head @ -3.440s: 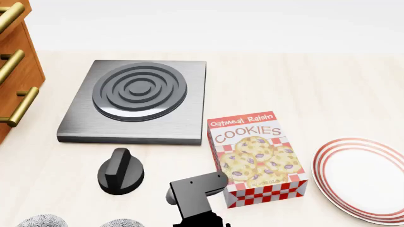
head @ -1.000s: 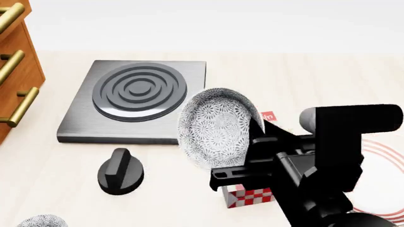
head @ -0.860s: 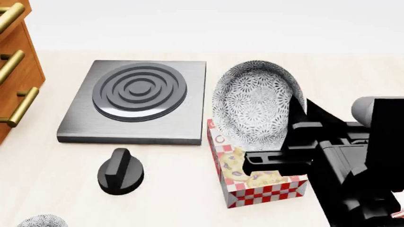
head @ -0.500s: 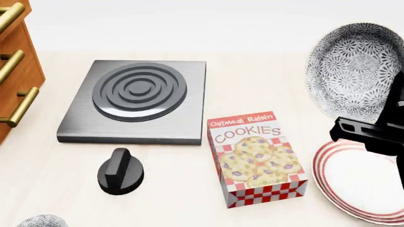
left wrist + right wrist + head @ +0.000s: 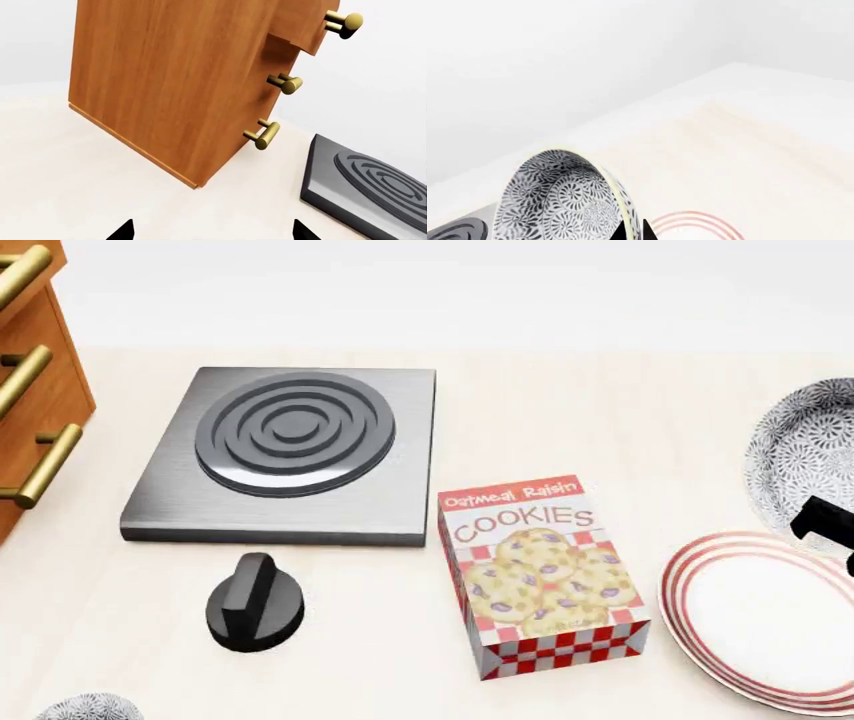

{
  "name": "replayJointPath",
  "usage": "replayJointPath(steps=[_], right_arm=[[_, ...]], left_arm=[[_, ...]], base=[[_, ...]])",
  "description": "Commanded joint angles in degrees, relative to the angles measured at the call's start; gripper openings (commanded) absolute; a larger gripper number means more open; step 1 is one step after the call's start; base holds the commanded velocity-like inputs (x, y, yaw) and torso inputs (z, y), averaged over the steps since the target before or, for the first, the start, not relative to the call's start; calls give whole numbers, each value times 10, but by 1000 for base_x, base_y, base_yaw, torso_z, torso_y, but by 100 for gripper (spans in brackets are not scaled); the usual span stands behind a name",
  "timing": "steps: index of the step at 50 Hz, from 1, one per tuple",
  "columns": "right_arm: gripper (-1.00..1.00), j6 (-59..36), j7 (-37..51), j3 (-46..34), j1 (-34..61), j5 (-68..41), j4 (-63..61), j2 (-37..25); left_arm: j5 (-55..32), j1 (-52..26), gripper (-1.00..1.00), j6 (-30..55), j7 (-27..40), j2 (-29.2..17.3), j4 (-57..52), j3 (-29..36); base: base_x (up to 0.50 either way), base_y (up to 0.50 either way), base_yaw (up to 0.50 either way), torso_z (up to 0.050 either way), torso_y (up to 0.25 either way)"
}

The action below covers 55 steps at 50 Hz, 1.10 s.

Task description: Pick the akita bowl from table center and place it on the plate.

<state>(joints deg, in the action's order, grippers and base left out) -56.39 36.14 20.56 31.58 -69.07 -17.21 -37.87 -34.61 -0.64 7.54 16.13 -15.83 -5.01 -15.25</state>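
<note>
— Where is the bowl [image 5: 810, 455]?
— Off the tabletop [image 5: 641, 410], tipped on its side at the right edge, just beyond the far rim of the plate [image 5: 767, 620]. The right gripper [image 5: 635, 231] has it — one dark finger on each side of the rim, fingers clamped on the bowl.
— And the left gripper [image 5: 212, 231]?
— Its fingers stand apart with nothing between them, over bare tabletop by the wooden drawers [image 5: 173, 85] and the burner [image 5: 290, 448].
— Anything else?
— A cookie box [image 5: 541, 575] near the middle, a black knob [image 5: 254, 603] beside it, and a second patterned bowl [image 5: 87, 707] at the near edge.
</note>
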Motion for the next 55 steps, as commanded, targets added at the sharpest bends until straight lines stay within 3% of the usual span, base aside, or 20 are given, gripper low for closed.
replayJointPath(steps=[1,20,30,55], right_arm=[[-100,-38,25,-5,20,-28,43,-8],[-100,-36,30,-5,21,-32,51,-7],[-100,-69,64,24,129,-126,264,15],[-100,-54,52,-15,193,-89,418,22]], left_arm=[[-3,1,100,-1,1,-1,0,1],[-4,1,100,-3,3,-3,1,4],[46,0,100,-44,14,0,7,13],[48,8,100,-57,11,-4,4,18]], base=[[0,0,0,0,0],[0,0,0,0,1],[0,0,0,0,0],[0,0,0,0,0]])
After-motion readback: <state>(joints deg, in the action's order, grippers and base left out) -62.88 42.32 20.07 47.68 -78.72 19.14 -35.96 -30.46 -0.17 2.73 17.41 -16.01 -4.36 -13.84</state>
